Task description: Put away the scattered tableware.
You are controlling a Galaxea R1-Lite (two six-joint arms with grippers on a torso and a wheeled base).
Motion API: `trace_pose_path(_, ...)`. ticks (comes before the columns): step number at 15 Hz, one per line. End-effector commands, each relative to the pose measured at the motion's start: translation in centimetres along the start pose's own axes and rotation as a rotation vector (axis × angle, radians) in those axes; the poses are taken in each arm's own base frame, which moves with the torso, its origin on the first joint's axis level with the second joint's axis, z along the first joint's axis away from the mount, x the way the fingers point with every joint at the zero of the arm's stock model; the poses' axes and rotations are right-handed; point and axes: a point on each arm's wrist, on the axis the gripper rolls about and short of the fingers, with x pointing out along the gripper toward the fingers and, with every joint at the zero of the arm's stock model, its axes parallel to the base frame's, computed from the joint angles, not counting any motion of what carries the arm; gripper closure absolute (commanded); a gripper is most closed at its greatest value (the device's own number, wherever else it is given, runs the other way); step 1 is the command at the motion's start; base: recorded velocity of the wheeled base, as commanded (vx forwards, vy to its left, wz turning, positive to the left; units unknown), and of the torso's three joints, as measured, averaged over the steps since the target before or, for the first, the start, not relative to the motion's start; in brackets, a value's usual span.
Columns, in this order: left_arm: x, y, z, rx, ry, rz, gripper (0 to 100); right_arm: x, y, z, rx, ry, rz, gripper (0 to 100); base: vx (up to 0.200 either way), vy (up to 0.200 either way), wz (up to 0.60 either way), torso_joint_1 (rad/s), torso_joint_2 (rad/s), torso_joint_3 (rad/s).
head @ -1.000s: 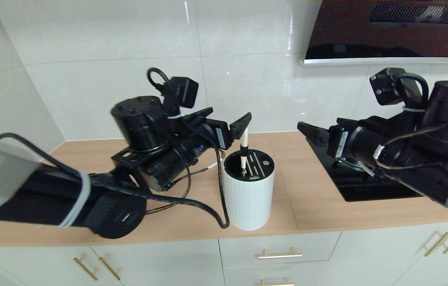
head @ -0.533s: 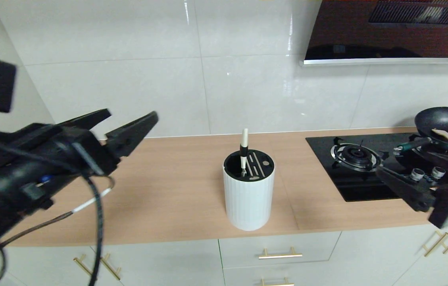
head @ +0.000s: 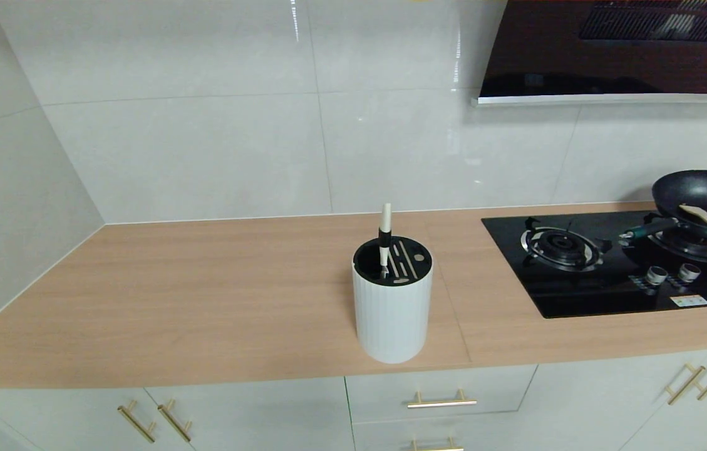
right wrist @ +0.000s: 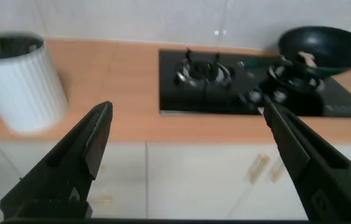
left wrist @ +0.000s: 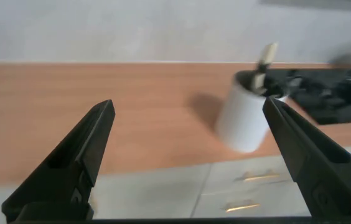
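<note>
A white ribbed utensil holder (head: pixel 393 308) with a black slotted top stands near the counter's front edge. One utensil with a white and black handle (head: pixel 384 235) sticks upright out of it. The holder (left wrist: pixel 244 118) with the handle (left wrist: pixel 264 59) shows in the left wrist view beyond my left gripper (left wrist: pixel 191 134), which is open, empty and back off the counter front. My right gripper (right wrist: pixel 185 137) is open too, with nothing between its fingers, off the counter in front of the cabinets; the holder (right wrist: pixel 21 81) is off to one side of it.
A black gas hob (head: pixel 616 260) is set into the wooden counter (head: pixel 203 294) at the right, with a black pan (head: pixel 704 197) on its far burner. White cabinets with gold handles (head: pixel 442 401) run below the counter. Tiled walls close the back and left.
Both arms have pulled back from the holder and left the head view. The left gripper let go of the utensil, which stays upright in the holder.
</note>
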Motion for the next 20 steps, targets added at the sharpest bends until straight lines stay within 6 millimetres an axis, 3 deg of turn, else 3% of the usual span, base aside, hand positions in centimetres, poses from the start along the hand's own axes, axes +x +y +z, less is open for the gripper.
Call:
trace_pose_path(1, -4.2, 0.5, -1.5, -0.008, -0.136, 0.058, 0, -3.7, -0.7, -0.5, 0.018, -0.13, -0.071, 0, 0.0, 0.0, 0.0, 0.0, 0.0, 0.0)
trace_pose_path(3, -5.4, 0.5, -2.6, 0.015, -0.164, 0.117, 0, -3.3, -0.1, -1.4, -0.009, -0.102, -0.157, 0, 0.0, 0.0, 0.0, 0.0, 0.0, 0.0)
trace_pose_path(6, -5.3, 0.3, -3.2, 0.022, -0.17, 0.284, 0, -3.8, 0.7, -3.6, -0.021, -0.14, -0.214, 0, 0.0, 0.0, 0.0, 0.0, 0.0, 0.0)
trace_pose_path(7, -5.8, -0.1, -4.5, 0.06, -0.197, 0.347, 0, -3.3, 0.7, -4.6, -0.009, -0.123, -0.237, 0, 0.0, 0.0, 0.0, 0.0, 0.0, 0.0)
trace_pose_path(10, -4.8, 0.4, -7.3, 0.081, -0.128, 0.325, 0, -2.2, 0.9, -6.2, 0.051, -0.181, -0.256, 0, 0.0, 0.0, 0.0, 0.0, 0.0, 0.0)
trace_pose_path(12, -2.8, 1.3, -12.0, 0.189, -0.01, 0.32, 0, -1.8, 1.2, -7.5, 0.084, -0.124, -0.187, 0, 0.0, 0.0, 0.0, 0.0, 0.0, 0.0)
trace_pose_path(15, -2.7, 1.1, -12.6, 0.179, 0.035, 0.179, 0, -1.7, 1.4, -8.4, 0.113, -0.039, -0.142, 0, 0.0, 0.0, 0.0, 0.0, 0.0, 0.0)
trace_pose_path(20, -2.7, 1.1, -12.7, 0.154, 0.046, 0.157, 0, -1.7, 1.9, -9.1, 0.114, 0.02, 0.041, 0, 0.0, 0.0, 0.0, 0.0, 0.0, 0.0)
